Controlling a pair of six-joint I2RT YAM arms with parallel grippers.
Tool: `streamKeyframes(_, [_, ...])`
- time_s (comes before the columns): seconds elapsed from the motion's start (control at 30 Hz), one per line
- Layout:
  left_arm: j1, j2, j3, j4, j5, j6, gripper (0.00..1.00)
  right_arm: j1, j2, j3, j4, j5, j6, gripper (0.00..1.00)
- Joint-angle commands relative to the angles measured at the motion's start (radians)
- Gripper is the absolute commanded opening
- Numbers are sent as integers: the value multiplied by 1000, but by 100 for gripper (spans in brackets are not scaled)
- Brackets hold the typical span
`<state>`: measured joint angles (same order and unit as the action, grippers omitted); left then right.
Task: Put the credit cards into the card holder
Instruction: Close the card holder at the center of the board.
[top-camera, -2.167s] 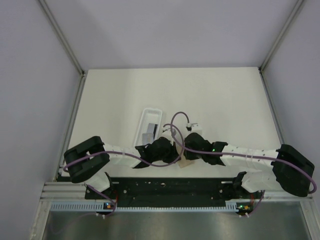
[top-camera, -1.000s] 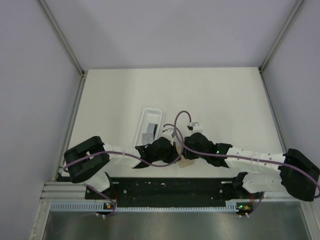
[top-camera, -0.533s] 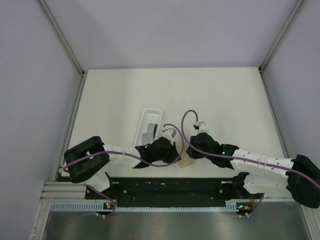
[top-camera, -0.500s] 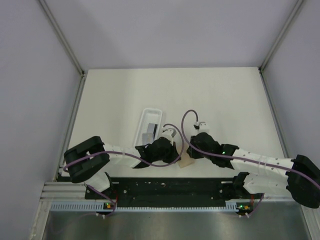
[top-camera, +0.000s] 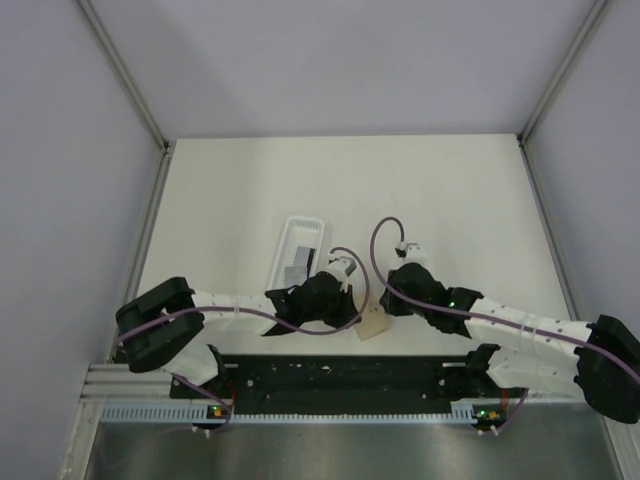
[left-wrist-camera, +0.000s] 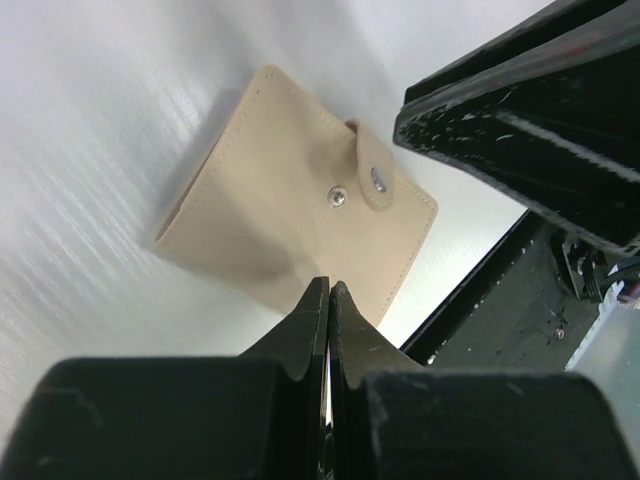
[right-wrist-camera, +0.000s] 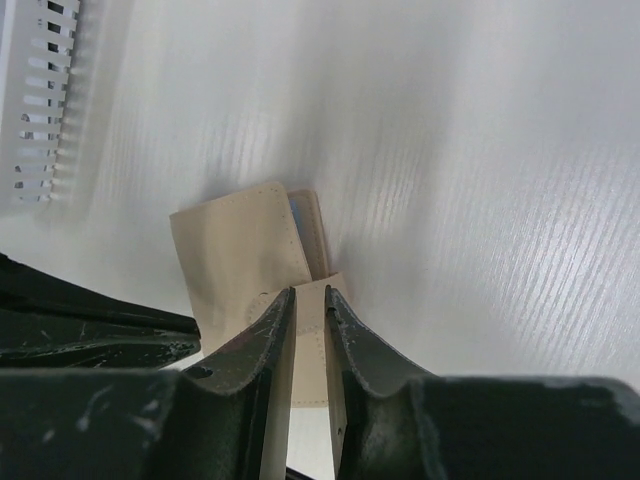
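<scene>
Right arm (top-camera: 510, 325) is holding still over the card holder (top-camera: 373, 323).
Grey walls are enclosing the white table (top-camera: 440, 190). Left of centre, the white tray (top-camera: 305, 218) is holding the credit cards (top-camera: 302, 262). The left gripper (left-wrist-camera: 328, 285) is pinching shut on nothing, and the right gripper (right-wrist-camera: 309, 292) is hovering slightly parted over the holder by the bottom rail (top-camera: 340, 372). The upper table is lying open.

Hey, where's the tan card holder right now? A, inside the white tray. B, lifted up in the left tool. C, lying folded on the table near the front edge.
C: the card holder lies folded on the table, outside the white tray, and the left tool is shut with nothing between its fingers.
</scene>
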<state>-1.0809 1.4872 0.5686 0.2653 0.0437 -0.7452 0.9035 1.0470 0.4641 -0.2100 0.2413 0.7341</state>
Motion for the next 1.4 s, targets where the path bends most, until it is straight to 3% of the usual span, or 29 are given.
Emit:
streamKeyframes(0.0, [1, -35, 60, -37, -30, 47, 0, -15, -22, -5, 18, -14, -2, 17])
streamKeyframes(0.53, [38, 16, 86, -70, -87, 59, 0, -17, -38, -35, 69, -114, -25, 16])
streamKeyframes(1.37, [39, 77, 68, -23, -15, 35, 0, -17, 39, -30, 124, -149, -30, 15])
